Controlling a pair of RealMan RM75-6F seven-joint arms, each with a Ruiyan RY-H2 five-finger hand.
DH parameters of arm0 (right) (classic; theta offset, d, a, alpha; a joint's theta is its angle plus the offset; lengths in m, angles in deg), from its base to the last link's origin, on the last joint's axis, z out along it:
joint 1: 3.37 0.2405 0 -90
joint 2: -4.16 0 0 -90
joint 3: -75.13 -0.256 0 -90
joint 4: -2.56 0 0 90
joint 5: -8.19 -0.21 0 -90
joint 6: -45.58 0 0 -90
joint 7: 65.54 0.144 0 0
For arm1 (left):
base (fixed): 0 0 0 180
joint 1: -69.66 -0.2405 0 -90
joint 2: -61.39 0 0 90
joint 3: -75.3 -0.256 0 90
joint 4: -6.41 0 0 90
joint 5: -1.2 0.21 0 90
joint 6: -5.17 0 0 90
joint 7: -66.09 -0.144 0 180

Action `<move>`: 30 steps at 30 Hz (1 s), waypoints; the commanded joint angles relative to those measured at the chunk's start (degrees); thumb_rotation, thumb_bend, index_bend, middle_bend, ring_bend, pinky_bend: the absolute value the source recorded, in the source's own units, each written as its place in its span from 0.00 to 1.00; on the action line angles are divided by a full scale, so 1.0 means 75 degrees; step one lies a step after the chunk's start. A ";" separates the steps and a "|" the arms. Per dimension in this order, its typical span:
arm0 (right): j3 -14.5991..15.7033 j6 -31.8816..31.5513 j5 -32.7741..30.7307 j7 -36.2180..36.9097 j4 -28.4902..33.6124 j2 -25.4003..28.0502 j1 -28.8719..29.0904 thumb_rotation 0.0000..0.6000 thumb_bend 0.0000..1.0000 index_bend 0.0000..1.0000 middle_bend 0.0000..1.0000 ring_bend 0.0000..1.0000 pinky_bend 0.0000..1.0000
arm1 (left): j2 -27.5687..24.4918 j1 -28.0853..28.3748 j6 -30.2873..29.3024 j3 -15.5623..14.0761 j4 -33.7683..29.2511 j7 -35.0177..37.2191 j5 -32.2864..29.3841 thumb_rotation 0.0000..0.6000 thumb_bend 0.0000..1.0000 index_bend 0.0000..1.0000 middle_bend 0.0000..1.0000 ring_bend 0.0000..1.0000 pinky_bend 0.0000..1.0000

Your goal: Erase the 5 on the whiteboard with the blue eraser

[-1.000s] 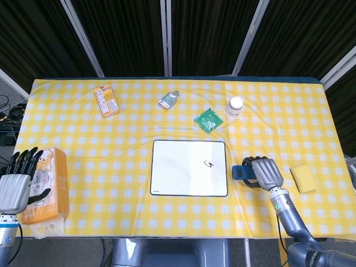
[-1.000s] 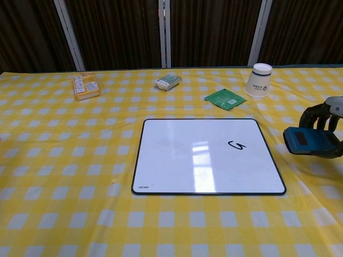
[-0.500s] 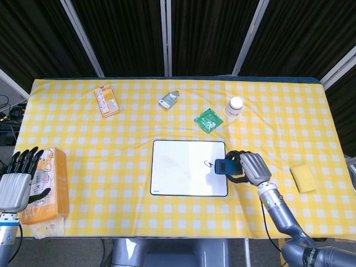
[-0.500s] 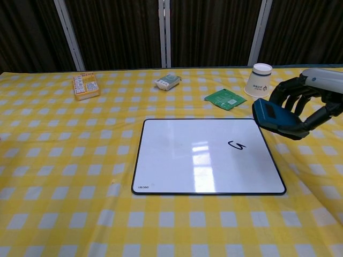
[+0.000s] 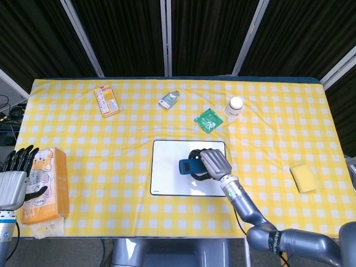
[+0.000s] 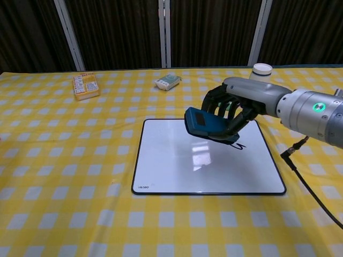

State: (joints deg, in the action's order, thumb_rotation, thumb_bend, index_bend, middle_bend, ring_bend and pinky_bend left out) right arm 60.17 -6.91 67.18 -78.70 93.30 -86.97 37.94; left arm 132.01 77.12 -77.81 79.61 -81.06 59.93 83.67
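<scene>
**Eraser held above the board, the 5 just under the hand**

The right hand (image 6: 228, 112) grips the blue eraser (image 6: 204, 122), fingers curled around its far end so that the free end sticks out toward the robot's left. In the chest view the eraser looks lifted clear of the whiteboard (image 6: 177, 166), tilted, with a dim reflection on the white surface below it; whether any edge touches the board cannot be told. The eraser's long axis runs roughly across the board, left to right.

The 5 (image 6: 239, 145) lies on the right part of the board, below and a little to the right of the knuckles, so the eraser's working end sits beyond the mark, toward the board's middle. By my judgement the next move calls for lowering the eraser and drawing it back toward the right edge.

In the head view the hand (image 5: 211, 163) covers the digit entirely; in the chest view only part of it shows under the fingers.

The left hand (image 5: 12, 183) is well apart at the table's left edge beside an orange packet (image 5: 49, 186), fingers straight and holding nothing.
</scene>
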 commanded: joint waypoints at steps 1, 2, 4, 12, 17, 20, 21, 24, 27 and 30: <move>-0.0092 0.0212 -0.0343 -0.0206 -0.0451 -0.0451 0.0345 1.00 0.35 0.83 0.72 0.76 0.79 | 0.0003 0.0010 0.0060 0.0001 0.0036 0.0052 -0.0056 1.00 0.12 0.00 0.00 0.00 0.00; -0.0085 0.0260 -0.0381 -0.0230 -0.0568 -0.0547 0.0411 1.00 0.35 0.83 0.72 0.76 0.79 | 0.0001 0.0012 0.0077 0.0005 0.0052 0.0080 -0.0079 1.00 0.12 0.00 0.00 0.00 0.00; -0.0056 0.0325 -0.0435 -0.0266 -0.0768 -0.0693 0.0504 1.00 0.35 0.83 0.72 0.76 0.79 | -0.0003 0.0011 0.0078 0.0013 0.0073 0.0101 -0.0096 1.00 0.12 0.00 0.00 0.00 0.00; 0.0158 0.0538 -0.0487 -0.0110 -0.1390 -0.1022 0.0608 1.00 0.34 0.83 0.72 0.76 0.79 | 0.0017 0.0023 0.0118 0.0025 0.0139 0.0121 -0.0167 1.00 0.12 0.00 0.00 0.00 0.00; 0.0239 0.0579 -0.0396 0.0088 -0.1598 -0.1070 0.0568 1.00 0.34 0.83 0.72 0.76 0.79 | 0.0053 0.0035 0.0097 -0.0008 0.0157 0.0095 -0.0092 1.00 0.12 0.00 0.00 0.00 0.00; 0.0271 0.0620 -0.0353 0.0180 -0.1706 -0.1080 0.0555 1.00 0.34 0.84 0.72 0.76 0.79 | 0.0052 0.0034 0.0051 0.0009 0.0144 0.0079 -0.0080 1.00 0.12 0.00 0.00 0.00 0.00; 0.0277 0.0629 -0.0334 0.0213 -0.1759 -0.1084 0.0554 1.00 0.34 0.84 0.72 0.76 0.79 | 0.0049 0.0034 0.0039 0.0016 0.0132 0.0077 -0.0078 1.00 0.12 0.00 0.00 0.00 0.00; 0.0299 0.0622 -0.0293 0.0247 -0.1902 -0.1083 0.0541 1.00 0.34 0.84 0.72 0.76 0.79 | 0.0051 0.0040 0.0031 0.0028 0.0123 0.0055 -0.0089 1.00 0.12 0.00 0.00 0.00 0.00; 0.0294 0.0614 -0.0298 0.0283 -0.1988 -0.1055 0.0519 1.00 0.34 0.84 0.72 0.76 0.79 | 0.0063 0.0048 0.0058 0.0024 0.0128 0.0037 -0.0107 1.00 0.12 0.00 0.00 0.00 0.00; 0.0278 0.0606 -0.0427 0.0300 -0.2161 -0.0895 0.0437 1.00 0.34 0.84 0.72 0.76 0.79 | 0.0061 0.0053 0.0078 0.0006 0.0146 0.0024 -0.0100 1.00 0.12 0.00 0.00 0.00 0.00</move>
State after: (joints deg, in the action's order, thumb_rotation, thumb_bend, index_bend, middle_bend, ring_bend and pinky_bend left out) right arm 62.32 -2.37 64.41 -76.55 77.50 -94.17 41.50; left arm 132.48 77.52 -77.22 79.66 -79.98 60.09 82.91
